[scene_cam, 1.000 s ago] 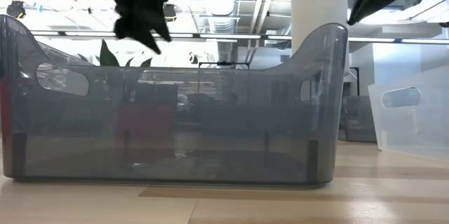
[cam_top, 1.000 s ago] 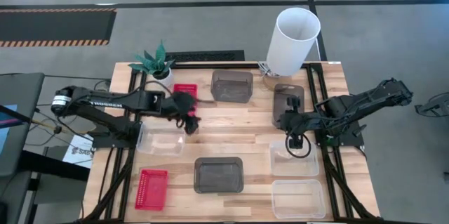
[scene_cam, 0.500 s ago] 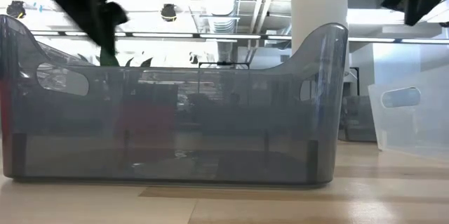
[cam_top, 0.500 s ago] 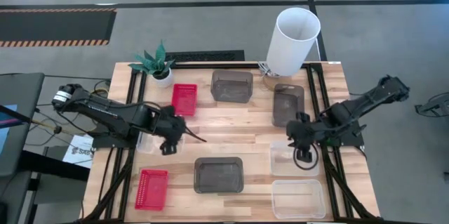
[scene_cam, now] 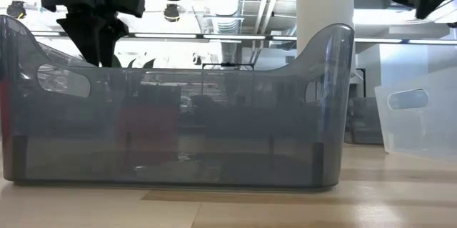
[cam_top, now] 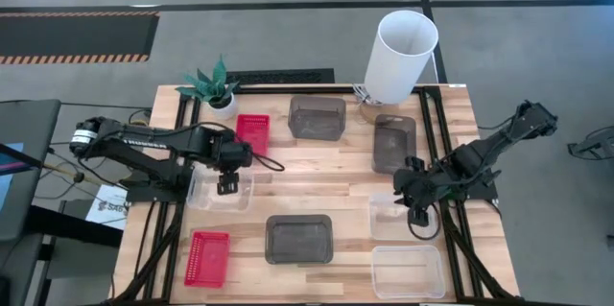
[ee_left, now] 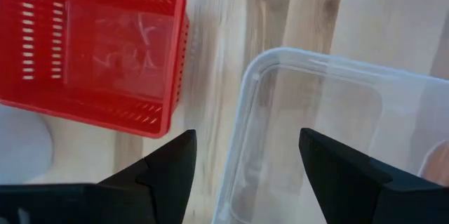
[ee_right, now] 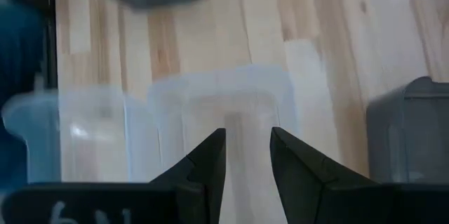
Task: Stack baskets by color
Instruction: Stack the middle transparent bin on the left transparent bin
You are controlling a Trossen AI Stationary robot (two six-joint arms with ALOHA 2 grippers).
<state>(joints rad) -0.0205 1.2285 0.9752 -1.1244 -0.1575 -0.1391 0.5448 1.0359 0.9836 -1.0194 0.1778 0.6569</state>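
Every basket sits single and empty, including the clear basket.

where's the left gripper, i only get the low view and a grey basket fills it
observer: the left gripper hangs over the left clear basket, beside a red basket.
operator: holding anything
observer: no, its jaws are open. In the left wrist view that basket's rim shows between its fingers, ungripped.
operator: and the right one
observer: the right gripper is over the right clear basket, jaws apart, nothing held.
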